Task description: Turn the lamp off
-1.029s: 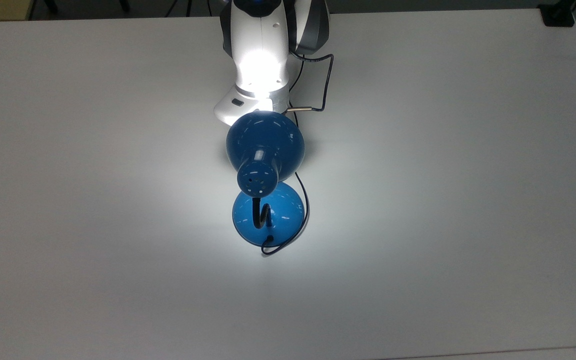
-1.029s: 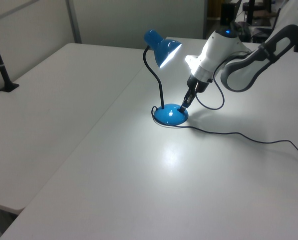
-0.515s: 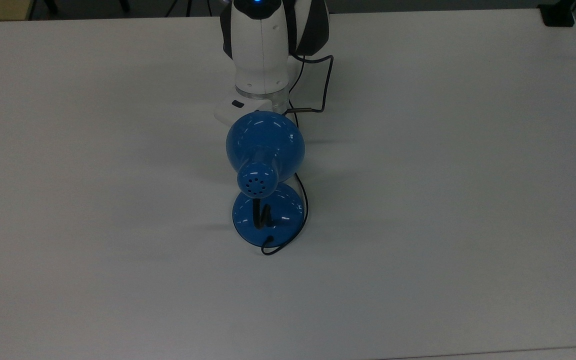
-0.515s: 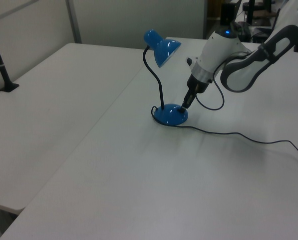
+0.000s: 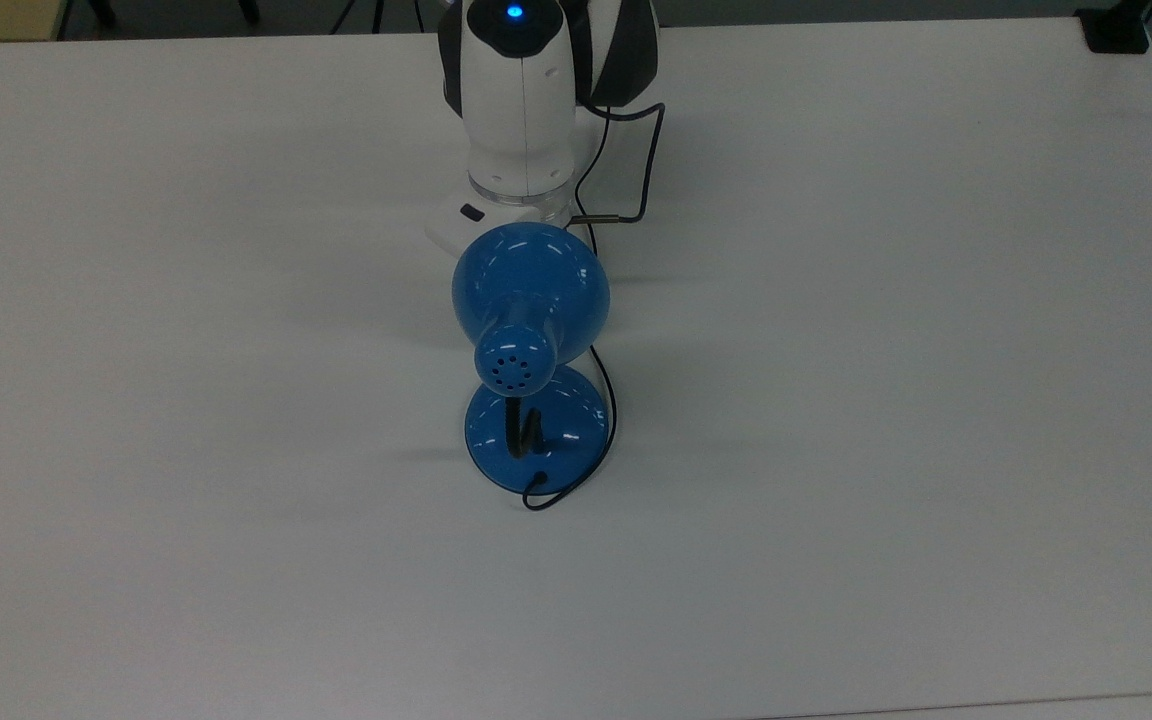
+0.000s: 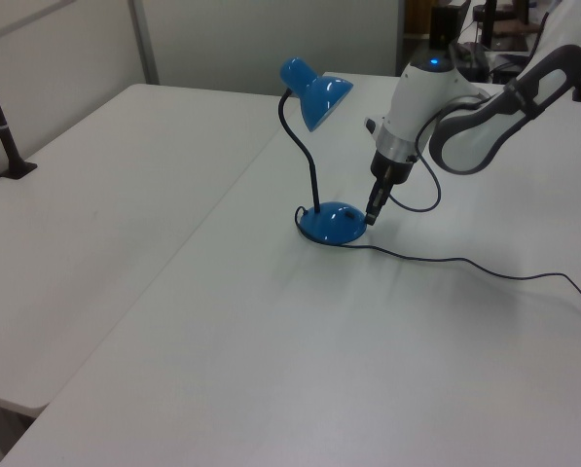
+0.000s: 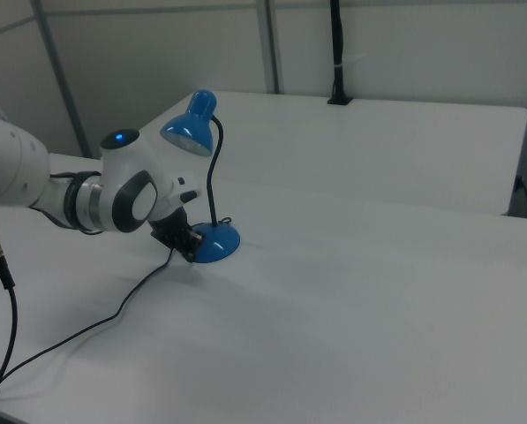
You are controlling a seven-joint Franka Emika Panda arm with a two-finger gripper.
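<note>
A glossy blue desk lamp (image 5: pixel 530 300) with a dome shade, a black gooseneck and a round blue base stands near the middle of a plain white tabletop (image 5: pixel 886 400), and its shade is dark, with no pool of light on the surface beneath it. In the top view the shade (image 5: pixel 530 285), with a ring of small vent holes at its cap, covers part of the round base (image 5: pixel 561 440), and the gooseneck (image 6: pixel 300 146) rises from the base in a curve that shows plainly in the left view. A thin black cord (image 6: pixel 465 263) leaves the base, loops around its edge and trails across the tabletop toward the left view's right. The white and grey robot arm (image 6: pixel 436 92) reaches down beside the lamp, a blue light glowing on its upper casing. Its dark hand (image 6: pixel 373 207) points downward with its tip at the edge of the base on the left view's right; in the right view the hand (image 7: pixel 182 240) sits just beside the base on the right view's left. Whether it touches the base I cannot tell, nor how far its fingers are parted, and it has hold of nothing that can be seen.
</note>
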